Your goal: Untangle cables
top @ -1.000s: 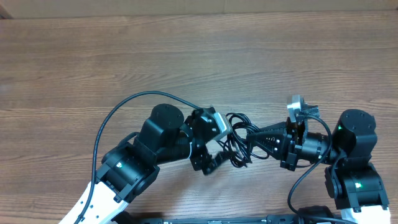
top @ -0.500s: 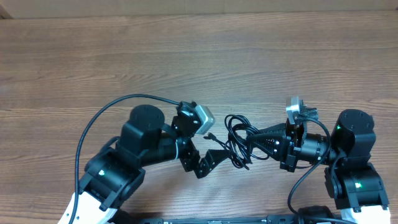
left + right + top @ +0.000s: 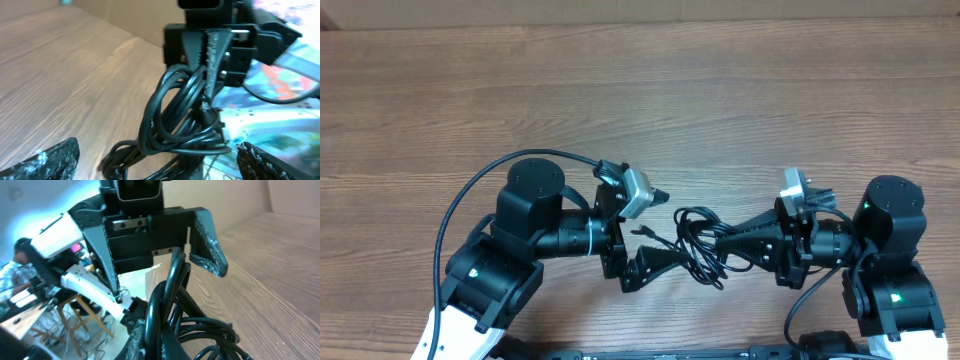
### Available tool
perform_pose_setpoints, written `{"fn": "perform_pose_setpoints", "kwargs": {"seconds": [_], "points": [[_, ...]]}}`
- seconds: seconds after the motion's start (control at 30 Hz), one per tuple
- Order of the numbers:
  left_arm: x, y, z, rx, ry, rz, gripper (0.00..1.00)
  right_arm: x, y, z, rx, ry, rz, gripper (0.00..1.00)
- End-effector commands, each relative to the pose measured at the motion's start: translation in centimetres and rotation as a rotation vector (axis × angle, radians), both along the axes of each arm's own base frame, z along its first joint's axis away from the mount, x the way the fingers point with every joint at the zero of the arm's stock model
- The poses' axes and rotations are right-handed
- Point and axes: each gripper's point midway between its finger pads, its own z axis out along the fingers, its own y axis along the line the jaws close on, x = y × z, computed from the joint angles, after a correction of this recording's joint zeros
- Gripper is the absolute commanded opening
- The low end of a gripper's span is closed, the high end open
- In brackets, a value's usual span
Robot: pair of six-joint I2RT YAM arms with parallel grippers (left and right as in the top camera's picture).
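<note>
Brown wood grain is running in long streaks across the bench (image 3: 620, 90), matte and flat. The cables (image 3: 698, 250) are lying toward six o'clock of it in the overhead view. They are thin, round, glossy black cords, bunching into several overlapping loops. One loose strand is trailing out toward nine o'clock. The right hand (image 3: 720, 241) is reaching in from three o'clock of the bundle. Its two long tapering fingers are pressing together on the cords, so it is clamping the cables at its tips. In the left wrist view those fingers (image 3: 209, 55) are showing a toothed, speckled grey gripping face. The loops are hanging from them in a tall oval and spilling down into a knot of strands. The left hand (image 3: 665, 228) is sitting at nine o'clock of the bundle with its fingers spread wide apart. One finger is pointing past the cords at about eleven o'clock and the other at about seven o'clock. The trailing strand is lying between them. Whether either finger is touching a cord is not clear. From the right wrist view this hand is appearing as a boxy black frame. Its wedge-shaped pads (image 3: 210, 242) are rough and flecked, standing either side of the upright loops.
</note>
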Motion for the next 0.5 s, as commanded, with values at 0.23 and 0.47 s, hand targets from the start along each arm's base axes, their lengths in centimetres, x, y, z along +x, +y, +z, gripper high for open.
{"fn": "perform_pose_setpoints", "kwargs": {"seconds": [0.23, 0.47], "points": [[-1.2, -0.9, 1.7, -0.076, -0.043, -0.15, 0.96, -1.5, 0.0, 1.5, 0.028, -0.066, 0.077, 0.04], [-1.4, -1.5, 1.6, -0.103, -0.025, -0.219, 0.39, -1.5, 0.0, 1.5, 0.028, -0.065, 0.077, 0.04]]}}
